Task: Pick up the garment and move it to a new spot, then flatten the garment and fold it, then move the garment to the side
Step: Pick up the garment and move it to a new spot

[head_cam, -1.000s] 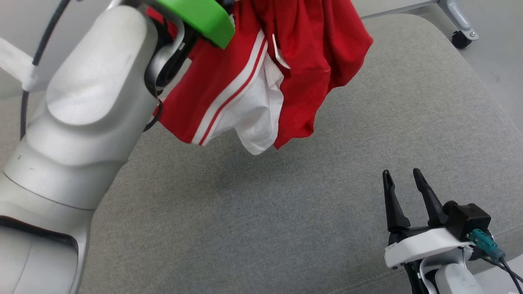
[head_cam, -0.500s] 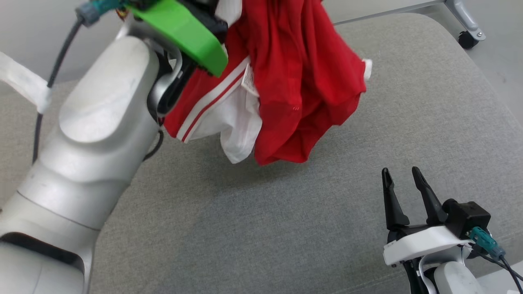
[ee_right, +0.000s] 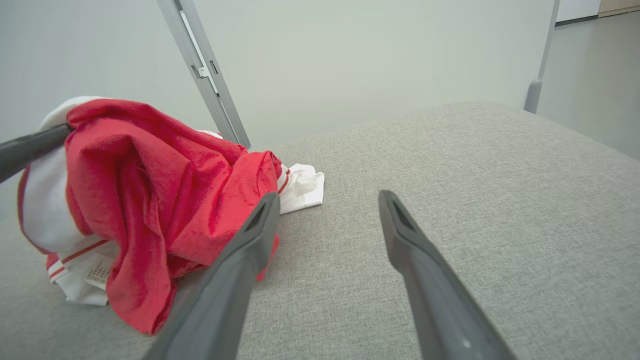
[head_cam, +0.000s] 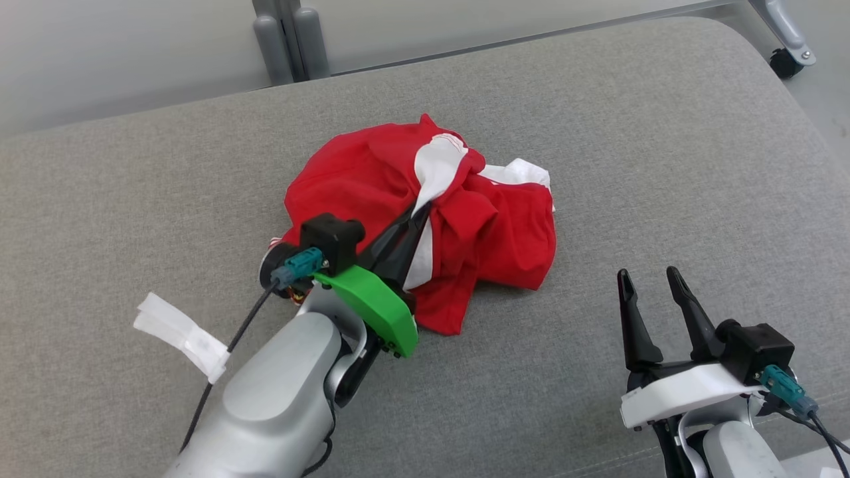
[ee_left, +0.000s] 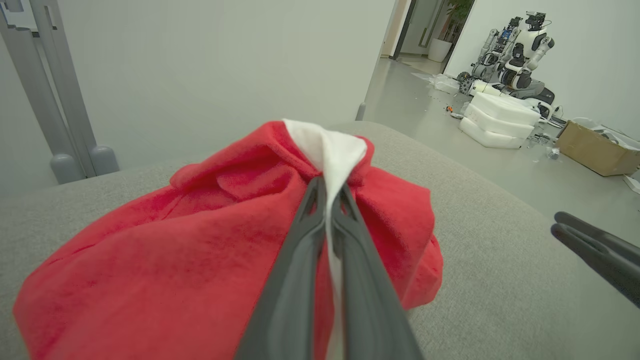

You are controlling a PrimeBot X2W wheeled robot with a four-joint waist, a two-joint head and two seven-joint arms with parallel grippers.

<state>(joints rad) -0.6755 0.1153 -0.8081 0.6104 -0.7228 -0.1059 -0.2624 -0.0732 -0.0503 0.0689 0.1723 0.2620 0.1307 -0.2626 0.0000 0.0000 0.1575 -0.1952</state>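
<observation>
The garment (head_cam: 465, 226) is red with white panels and stripes, lying crumpled in a heap on the middle of the grey cushion (head_cam: 664, 166). My left gripper (head_cam: 420, 211) is shut on a white fold at the top of the heap; the left wrist view shows the garment (ee_left: 200, 250) bunched around the left gripper (ee_left: 327, 187), its jaws pinching white cloth. My right gripper (head_cam: 647, 280) stands open and empty at the lower right, clear of the cloth. In the right wrist view the garment (ee_right: 150, 190) lies left of the right gripper (ee_right: 327, 197).
Grey metal frame posts (head_cam: 289, 40) stand behind the cushion, and a caster wheel (head_cam: 787, 63) sits at the far right. The cushion's right edge curves off near the right arm. Another robot (ee_left: 520, 55) and a cardboard box (ee_left: 595, 150) stand far across the room.
The left arm came down from high up, and the garment that was hanging in the air now rests in a heap on the cushion, still pinched. The head camera shifted. The right gripper stayed put.
</observation>
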